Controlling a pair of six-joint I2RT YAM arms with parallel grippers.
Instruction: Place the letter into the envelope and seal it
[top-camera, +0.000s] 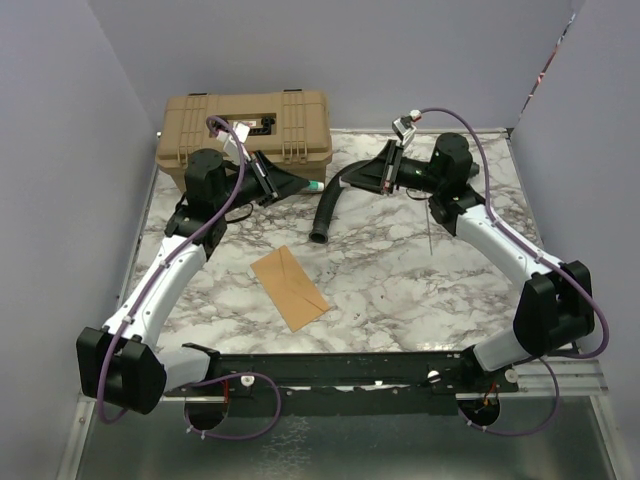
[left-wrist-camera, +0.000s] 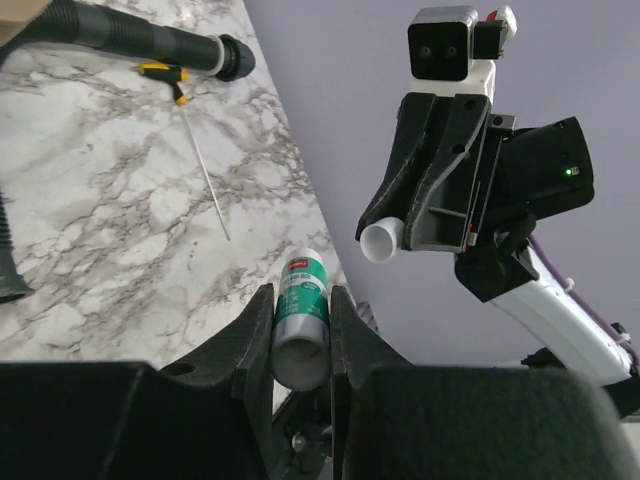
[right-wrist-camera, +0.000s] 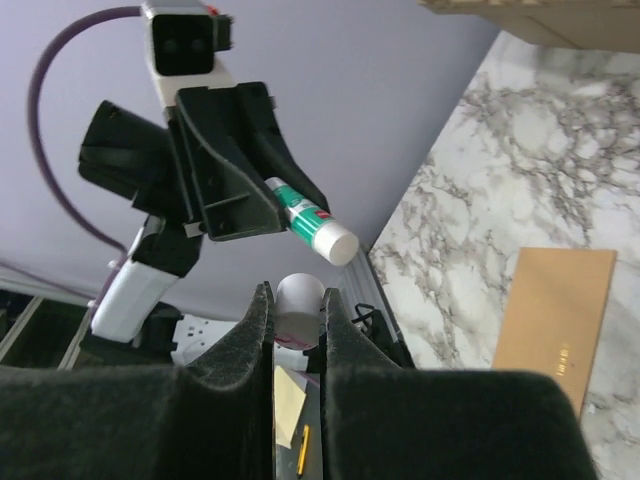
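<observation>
The orange-tan envelope (top-camera: 290, 287) lies flat on the marble table, near the front centre, and shows again in the right wrist view (right-wrist-camera: 555, 325). The letter is not in view. Both arms are raised at the back of the table, tips facing each other a short gap apart. My left gripper (top-camera: 308, 186) (left-wrist-camera: 300, 295) is shut on a green-and-white glue stick (left-wrist-camera: 300, 320) (right-wrist-camera: 315, 228). My right gripper (top-camera: 386, 178) (right-wrist-camera: 297, 295) is shut on the stick's white cap (right-wrist-camera: 298, 305) (left-wrist-camera: 381, 240), pulled off and apart from the stick.
A tan toolbox (top-camera: 245, 130) stands at the back left. A black hose (top-camera: 330, 205) (left-wrist-camera: 150, 40) lies between the grippers. A thin screwdriver (left-wrist-camera: 190, 130) with a yellow-black handle rests on the marble (top-camera: 400, 280) under the right arm.
</observation>
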